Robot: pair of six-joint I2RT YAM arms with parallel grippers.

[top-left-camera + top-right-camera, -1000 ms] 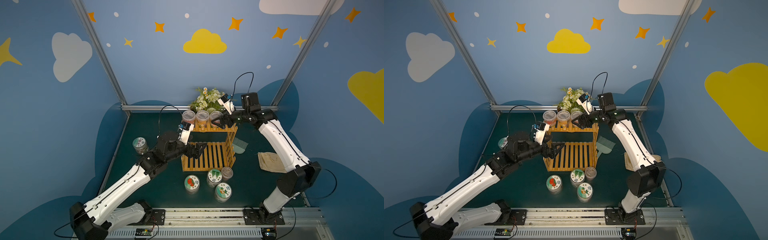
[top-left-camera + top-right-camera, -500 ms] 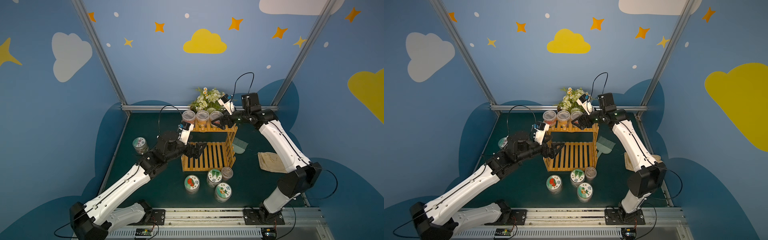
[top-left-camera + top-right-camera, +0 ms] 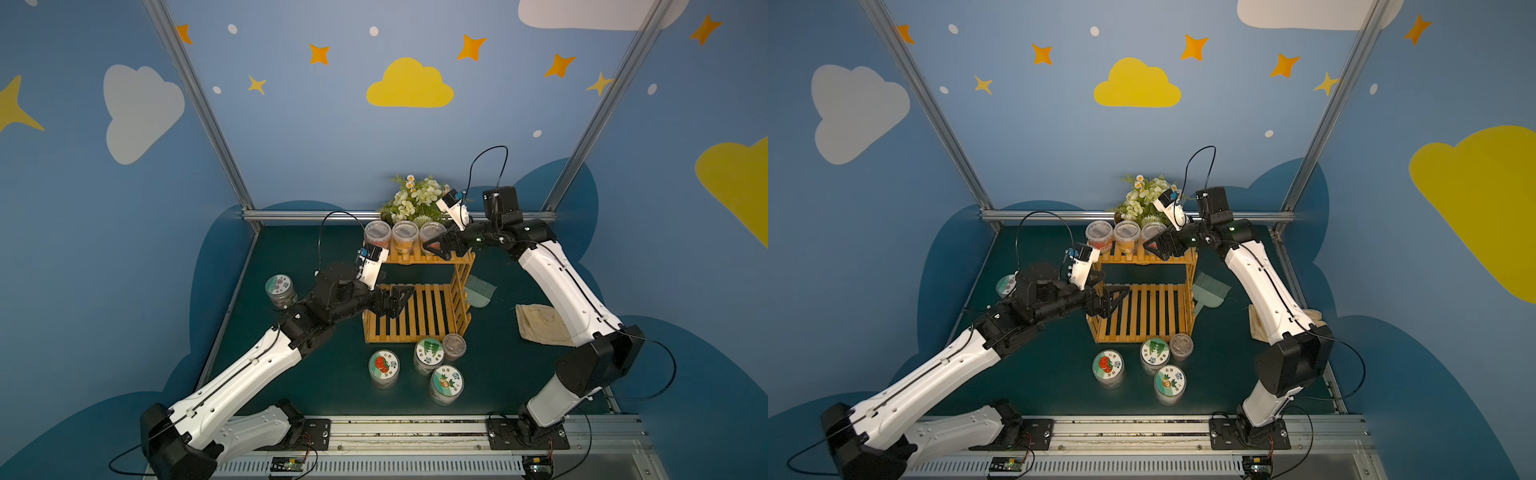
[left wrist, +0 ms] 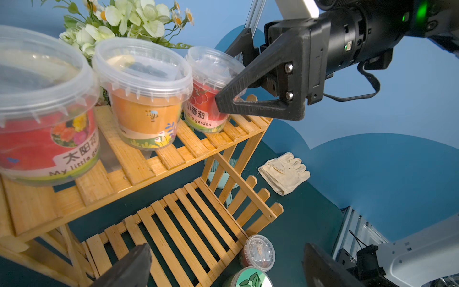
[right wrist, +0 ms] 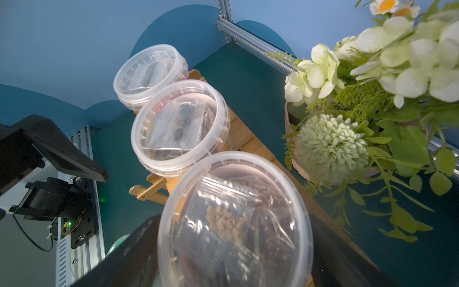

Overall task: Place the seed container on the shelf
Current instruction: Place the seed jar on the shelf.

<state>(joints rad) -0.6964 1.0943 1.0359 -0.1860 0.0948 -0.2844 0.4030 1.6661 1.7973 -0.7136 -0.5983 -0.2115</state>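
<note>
Comparing with a second ago, almost nothing has shifted: the seed container [image 5: 233, 211] stands upright on the upper tier of the shelf [image 3: 419, 261], at its right end, just beside the orange tub [image 4: 146, 111]. The right tool [image 3: 437, 249] still brackets it, jaws either side of the lid. Whether they press or have let go I cannot tell. The placing looks all but finished; only a clean release and retreat remain. The right arm reaches in with its elbow raised, wrist about level with that tier. The left tool [image 3: 399, 302] hangs wide and empty over the lower tier's left end, its arm stretched low across the desk [image 3: 332, 395].
</note>
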